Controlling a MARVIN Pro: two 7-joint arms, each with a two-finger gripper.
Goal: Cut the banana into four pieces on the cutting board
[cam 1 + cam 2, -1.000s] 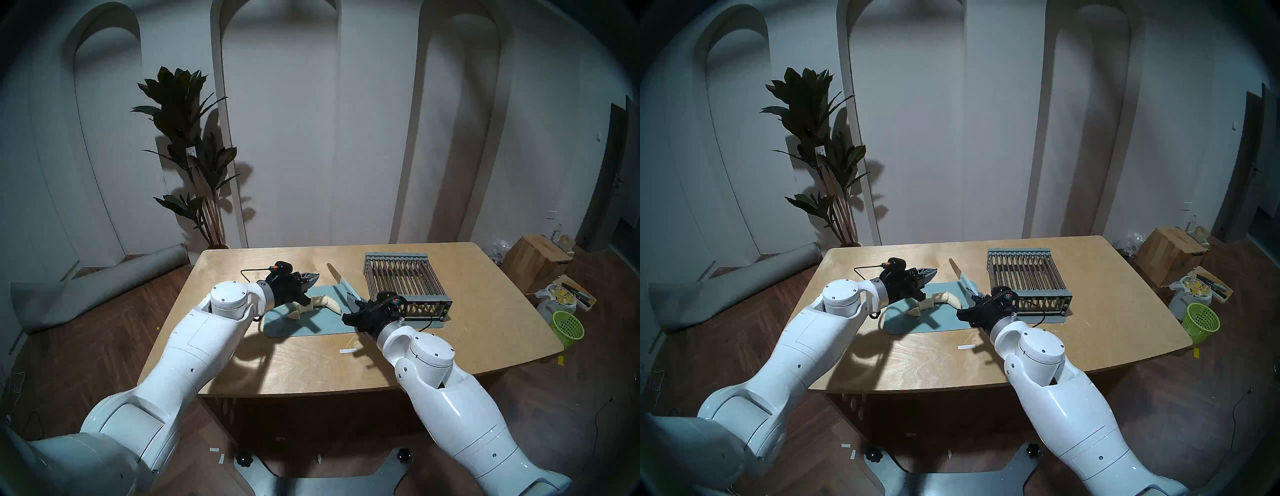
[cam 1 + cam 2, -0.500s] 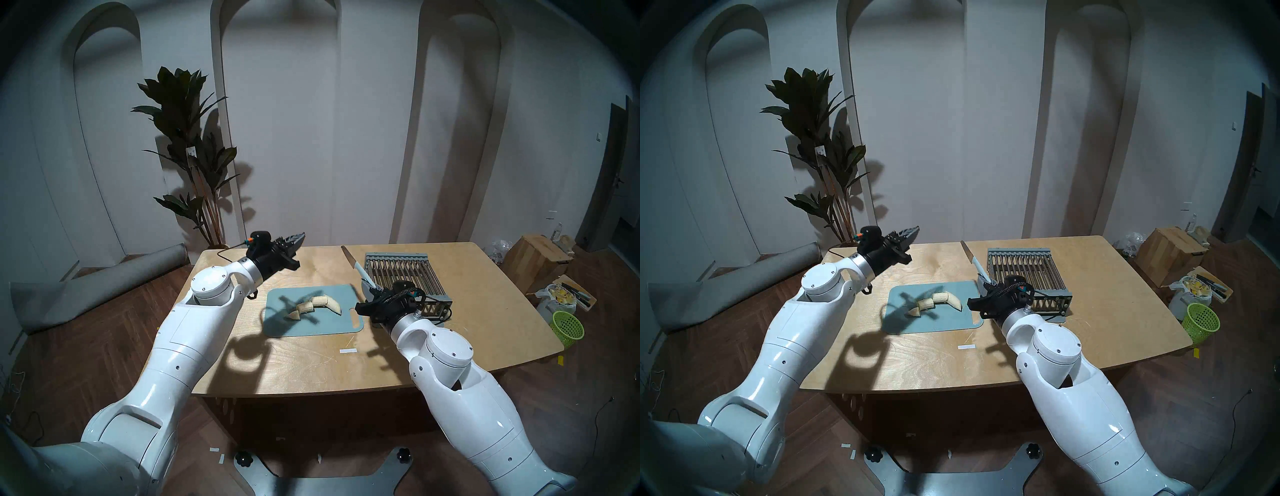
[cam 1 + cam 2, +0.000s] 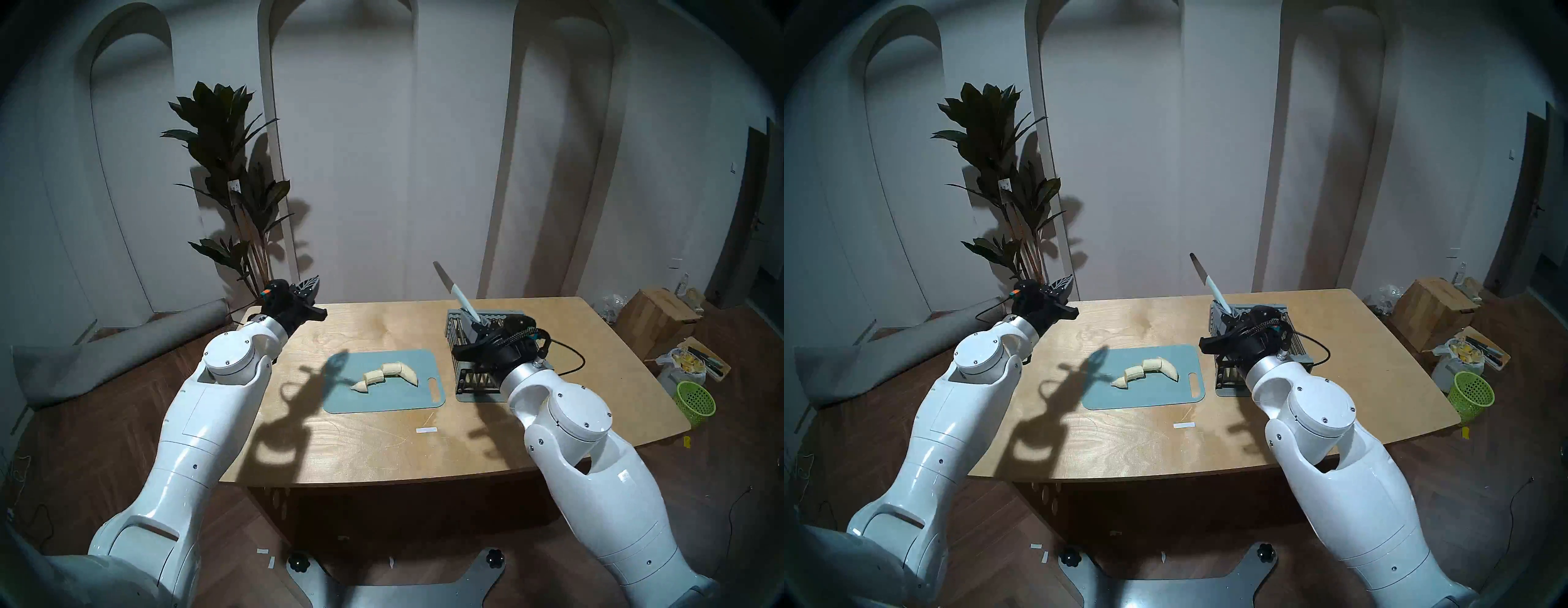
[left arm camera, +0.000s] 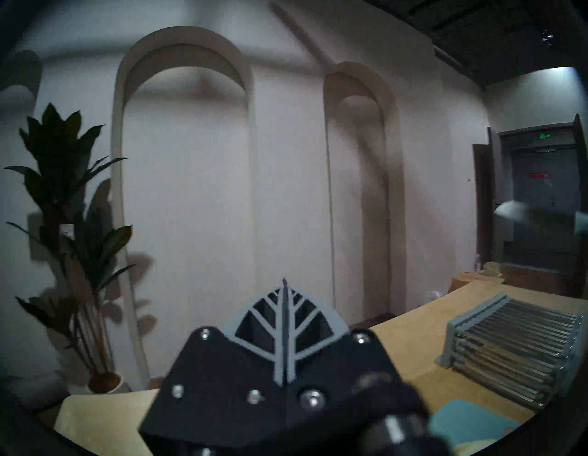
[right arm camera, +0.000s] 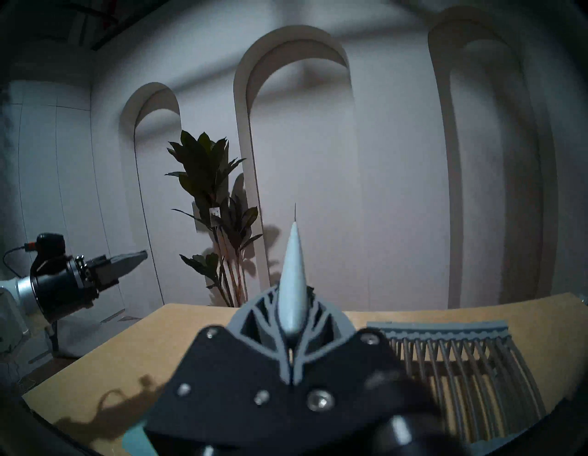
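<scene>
The banana (image 3: 384, 374) lies cut into several pale chunks in a curved row on the blue-grey cutting board (image 3: 382, 401) at mid-table, seen also as banana (image 3: 1144, 368) on cutting board (image 3: 1144, 399). My left gripper (image 3: 309, 289) is shut and empty, raised over the table's far left corner; its closed fingertips (image 4: 284, 286) point at the wall. My right gripper (image 3: 477, 326) is shut on a knife (image 3: 450, 285), held above the rack with its blade pointing up and away. The knife (image 5: 293, 277) rises between the shut fingers.
A grey slatted rack (image 3: 471, 380) stands right of the board, partly behind my right wrist; the rack (image 4: 509, 353) also shows in the left wrist view. A white tape strip (image 3: 426, 430) lies near the front. A plant (image 3: 237, 170), green basket (image 3: 695, 401) and boxes surround the table.
My left gripper has left the banana and risen to the far left corner. My right gripper has lifted the knife off the board and carried it right, over the rack.
</scene>
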